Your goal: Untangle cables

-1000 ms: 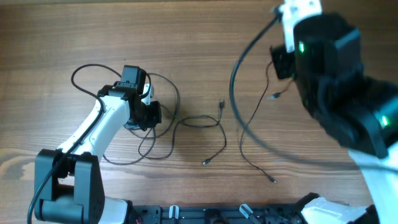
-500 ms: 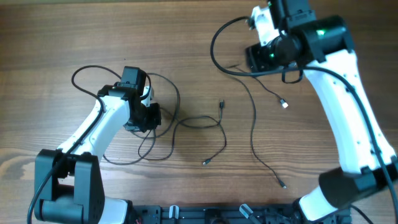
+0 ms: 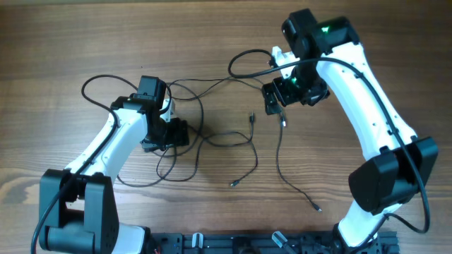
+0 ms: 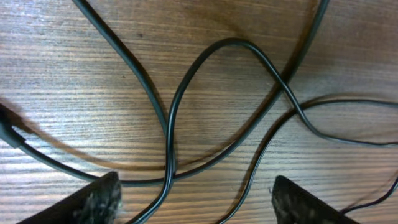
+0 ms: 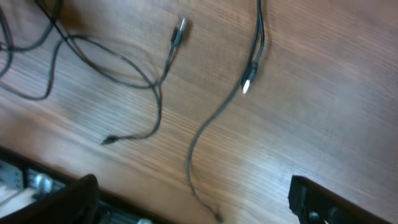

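1. We see the cables all lying on the wooden table; neither gripper has one in its grasp.
2. The left gripper sits low over the tangle with its jaws spread wide and nothing clamped. In its wrist view, two strands run across the wood between the fingertips. Just ahead of them, several strands cross over one another.
3. From overhead, the tangle lies around the left gripper. Several loops lie between the two arms.
4. A thin strand leads from the tangle toward the right arm; we cannot tell where it ends.
5. The right gripper hangs above the table, its jaws as wide apart as the left's or wider, and empty. Its wrist view looks down on bare wood and cords.
6. Below it lies a loose cable with a silvery plug beside it. Past the plug the cable winds toward the near edge of the table and does not cross the tangle.
7. Beside the loose cable, but apart from it, a second plug ends a cord that curves back into the tangle. That cord's other tip lies dark on the wood, nearer the table's front edge.
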Controlling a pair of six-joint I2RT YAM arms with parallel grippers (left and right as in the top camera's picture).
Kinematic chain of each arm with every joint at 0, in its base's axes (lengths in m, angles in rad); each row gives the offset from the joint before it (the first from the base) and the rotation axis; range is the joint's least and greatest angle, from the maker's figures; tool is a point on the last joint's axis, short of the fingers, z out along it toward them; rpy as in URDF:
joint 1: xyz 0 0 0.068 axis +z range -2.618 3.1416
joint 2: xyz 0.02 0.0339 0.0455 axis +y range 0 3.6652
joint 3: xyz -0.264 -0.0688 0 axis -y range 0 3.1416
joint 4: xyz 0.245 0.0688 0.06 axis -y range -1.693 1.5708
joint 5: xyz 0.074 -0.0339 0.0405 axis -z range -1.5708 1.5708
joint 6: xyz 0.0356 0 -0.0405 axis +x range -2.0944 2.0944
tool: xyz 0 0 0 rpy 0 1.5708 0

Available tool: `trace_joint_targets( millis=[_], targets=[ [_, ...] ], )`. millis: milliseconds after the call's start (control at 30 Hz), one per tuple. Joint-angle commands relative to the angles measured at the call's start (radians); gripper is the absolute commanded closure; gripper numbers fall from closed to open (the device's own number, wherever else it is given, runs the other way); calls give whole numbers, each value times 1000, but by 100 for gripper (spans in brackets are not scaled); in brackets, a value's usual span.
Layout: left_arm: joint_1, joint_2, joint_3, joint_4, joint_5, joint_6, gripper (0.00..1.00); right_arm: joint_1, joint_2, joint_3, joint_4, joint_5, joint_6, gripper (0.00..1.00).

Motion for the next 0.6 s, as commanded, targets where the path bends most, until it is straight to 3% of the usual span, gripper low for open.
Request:
trace_joint_targets(
  millis=[0, 233, 467, 567],
  targets=[
    [-3, -17, -5, -5, 8, 6, 9, -4, 14, -104, 118, 82, -95, 0],
    [-3, -17, -5, -36, 9, 6, 7, -4, 14, -344, 454, 119, -321, 0],
    [-4, -17, -5, -44, 9, 6, 8, -6, 20, -482, 715, 118, -370, 2],
    [-4, -17, -5, -48, 9, 6, 8, -6, 28, -526, 809, 119, -398, 12]
  ],
)
